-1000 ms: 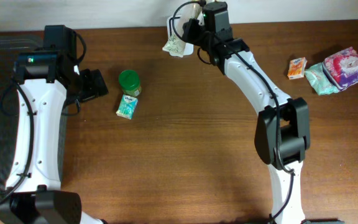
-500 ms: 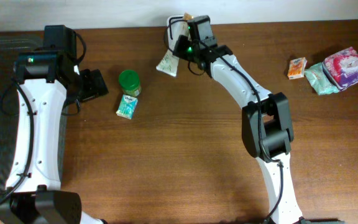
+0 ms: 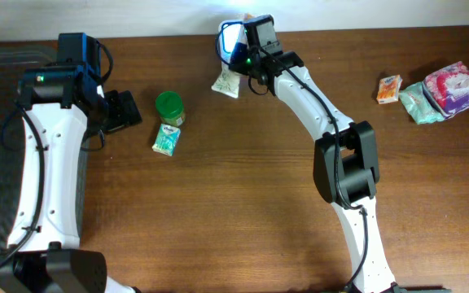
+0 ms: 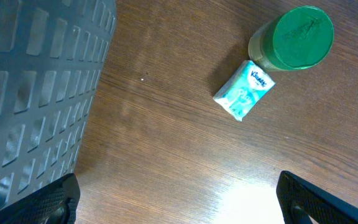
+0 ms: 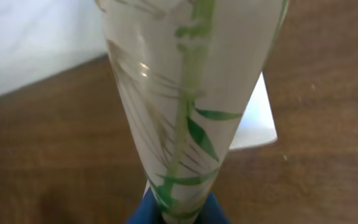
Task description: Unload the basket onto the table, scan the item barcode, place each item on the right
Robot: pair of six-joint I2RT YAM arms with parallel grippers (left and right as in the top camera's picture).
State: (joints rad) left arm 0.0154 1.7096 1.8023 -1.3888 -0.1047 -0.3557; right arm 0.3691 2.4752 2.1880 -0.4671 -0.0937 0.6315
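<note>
While clamped shut on the leaf-print packet (image 5: 185, 93) standing up between the blue fingertips (image 5: 143, 216), hold the right gripper (image 5: 178, 214) firm and move slowly. Turn the wrist to face the barcode side, hidden here, toward the white device (image 3: 226, 32) just beyond the jaws, probably the scanner. Avoid crumpling the wrapper. Farther off: left gripper (image 4: 179, 214) spread wide, empty, with Kleenex pack (image 4: 243, 91) and green-lidded jar (image 4: 294, 38) ahead of its jaws.

overhead: straight down on the whole table (image 3: 218, 212).
left wrist: high, tissue pack (image 4: 243, 91) ahead of left claw (image 4: 179, 208); overhead shares it.
right wrist: very near, packet (image 5: 185, 93) filling view beyond right claw (image 5: 174, 211).
</note>
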